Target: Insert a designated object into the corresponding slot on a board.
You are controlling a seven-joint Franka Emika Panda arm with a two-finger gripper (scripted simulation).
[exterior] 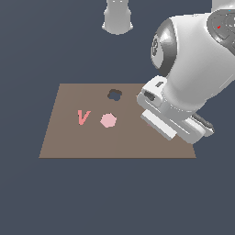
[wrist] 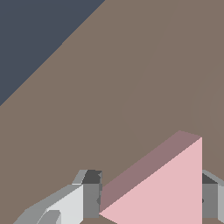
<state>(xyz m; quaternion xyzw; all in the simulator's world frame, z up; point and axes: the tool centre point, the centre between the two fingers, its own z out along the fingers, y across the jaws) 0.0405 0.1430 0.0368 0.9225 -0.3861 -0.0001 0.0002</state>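
In the wrist view the light-pink triangle (wrist: 170,188), the designated object, lies between the two fingers of my gripper (wrist: 151,199). One grey finger (wrist: 90,194) meets the triangle's sharp tip and the other finger (wrist: 211,200) meets its straight edge, so the gripper is shut on it. Bare brown board (wrist: 131,87) lies beneath. In the exterior view the arm's hand (exterior: 172,120) hangs low over the board (exterior: 69,140) near its edge on the exterior view's right, and it hides the fingers and the triangle. The slot is hidden in both views.
A red letter V (exterior: 83,117) and a pink hexagon (exterior: 108,120) lie on the board toward the exterior view's left. A dark round lobed hole (exterior: 114,95) sits behind the hexagon. The robot base (exterior: 118,18) stands beyond the board on dark floor.
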